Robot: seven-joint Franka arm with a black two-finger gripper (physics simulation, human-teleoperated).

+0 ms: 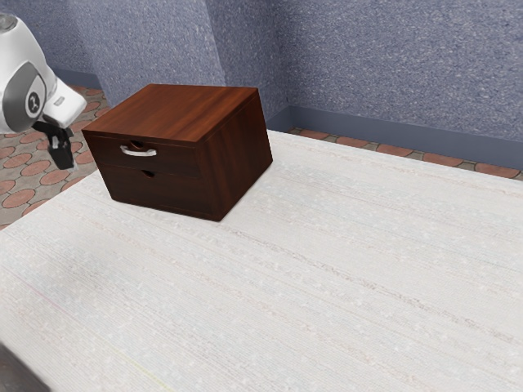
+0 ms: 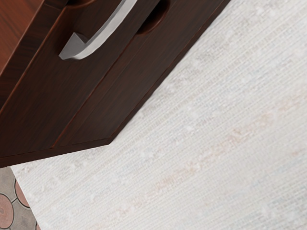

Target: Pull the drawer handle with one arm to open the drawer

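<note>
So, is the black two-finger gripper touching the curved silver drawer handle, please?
Apart. The exterior view shows a clear gap between the gripper and the handle on the dark wooden cabinet.

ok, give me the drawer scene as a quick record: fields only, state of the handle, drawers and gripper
surface: white table
cabinet: dark wood cabinet, two drawers, standing on the table toward the exterior view's left
upper drawer: upper drawer looks shut, front flush with the cabinet face
handle: silver handle on the upper drawer, nothing touching it; close ahead in the wrist view
lower drawer: lower drawer looks shut, a small recess at its top edge
gripper: gripper at the exterior view's left of the cabinet, apart from the handle
task status: pull not yet begun
</note>
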